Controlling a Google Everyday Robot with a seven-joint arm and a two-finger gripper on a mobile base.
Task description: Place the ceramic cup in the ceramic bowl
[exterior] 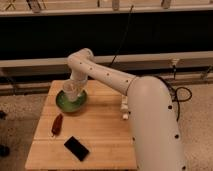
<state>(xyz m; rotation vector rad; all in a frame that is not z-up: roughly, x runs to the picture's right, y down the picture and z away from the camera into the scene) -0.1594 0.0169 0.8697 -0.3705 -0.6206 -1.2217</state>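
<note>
The gripper (pixel 76 86) hangs over the shallow round green ceramic bowl (pixel 61 102) at the wooden table's (pixel 105 131) far-left corner, with the small plain white ceramic cup (pixel 69 90) right at it above the bowl's inside — whether it grips the cup, we cannot tell.

Soft, even light from above brightens the wooden tabletop (pixel 102 127); the backdrop (pixel 45 42) at 12 o'clock is dark. The gripper (pixel 71 90) hangs at 10 o'clock above the glossy ceramic bowl (pixel 60 103).

Pincer (pixel 75 85) over ceramic bowl (pixel 62 103) — ceramic cup (pixel 69 90) between them.
</note>
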